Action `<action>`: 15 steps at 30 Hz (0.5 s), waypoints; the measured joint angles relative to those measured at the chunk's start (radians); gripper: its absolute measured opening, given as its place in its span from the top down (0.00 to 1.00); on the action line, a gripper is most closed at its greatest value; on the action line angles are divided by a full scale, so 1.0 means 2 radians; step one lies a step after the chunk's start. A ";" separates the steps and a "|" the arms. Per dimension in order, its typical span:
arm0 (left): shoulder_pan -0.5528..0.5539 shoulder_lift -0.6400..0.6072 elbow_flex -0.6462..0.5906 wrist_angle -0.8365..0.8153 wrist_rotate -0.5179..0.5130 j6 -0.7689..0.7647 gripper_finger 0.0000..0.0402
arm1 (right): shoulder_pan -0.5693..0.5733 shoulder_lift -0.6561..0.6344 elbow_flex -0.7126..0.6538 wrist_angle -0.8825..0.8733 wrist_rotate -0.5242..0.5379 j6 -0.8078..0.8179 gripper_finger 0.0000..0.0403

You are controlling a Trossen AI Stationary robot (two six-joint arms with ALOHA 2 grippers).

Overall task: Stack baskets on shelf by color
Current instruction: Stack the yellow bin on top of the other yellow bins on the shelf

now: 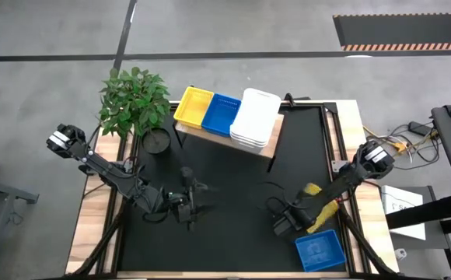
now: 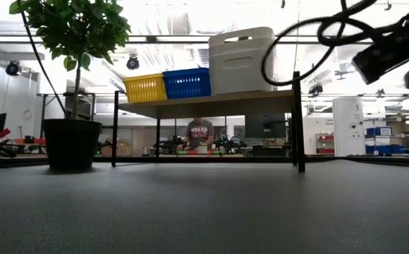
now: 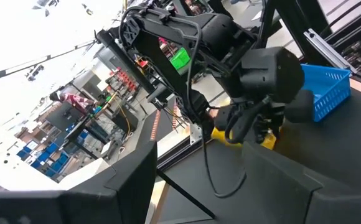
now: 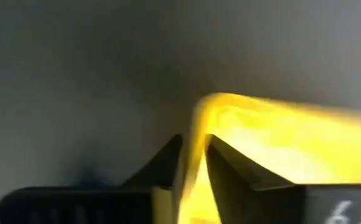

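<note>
1. The right gripper point(image 4: 193, 180) has its fingers clamped on the rim of a yellow basket point(image 1: 319, 208), held near the front right of the worktop point(image 1: 233, 179).
2. A blue basket point(image 1: 319, 250) lies just in front of it.
3. The left gripper point(image 1: 188, 204) hovers front left; I cannot tell its finger state.
4. Farther back, the shelf point(image 1: 210, 134) carries 1 yellow tray point(image 1: 193, 106), a blue tray point(image 1: 221, 114) and a white stack point(image 1: 255, 118).

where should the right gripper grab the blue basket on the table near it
Best guess: one long wall of the blue basket, pinched over its rim from straight above. It lies flat and open side up on the table, apart from other baskets, so its thin upright walls are exposed. The right gripper is clamped on a yellow basket and must place that first.
</note>
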 joint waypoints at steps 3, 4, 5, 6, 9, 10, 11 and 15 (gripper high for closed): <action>0.000 0.000 0.000 0.007 0.000 0.000 0.45 | -0.006 0.001 0.002 0.036 0.022 -0.029 0.95; 0.000 0.000 0.000 0.014 0.000 0.000 0.45 | -0.010 0.000 0.003 0.043 0.027 -0.037 0.96; 0.000 0.000 0.000 0.020 0.000 0.000 0.45 | -0.013 0.000 0.005 0.054 0.037 -0.047 0.96; 0.000 0.000 0.000 0.023 0.000 0.000 0.45 | -0.017 0.000 0.008 0.065 0.048 -0.059 0.96; 0.000 0.000 0.000 0.023 0.000 0.000 0.45 | -0.029 0.001 0.019 0.094 0.079 -0.104 0.96; 0.000 0.000 0.000 0.023 0.000 -0.001 0.45 | -0.033 0.001 0.022 0.111 0.088 -0.124 0.96; 0.000 0.000 0.000 0.023 0.000 -0.004 0.45 | -0.037 0.001 0.024 0.134 0.095 -0.146 0.97; 0.000 0.000 0.000 0.023 0.000 -0.012 0.45 | -0.056 0.002 0.025 0.251 0.103 -0.240 0.97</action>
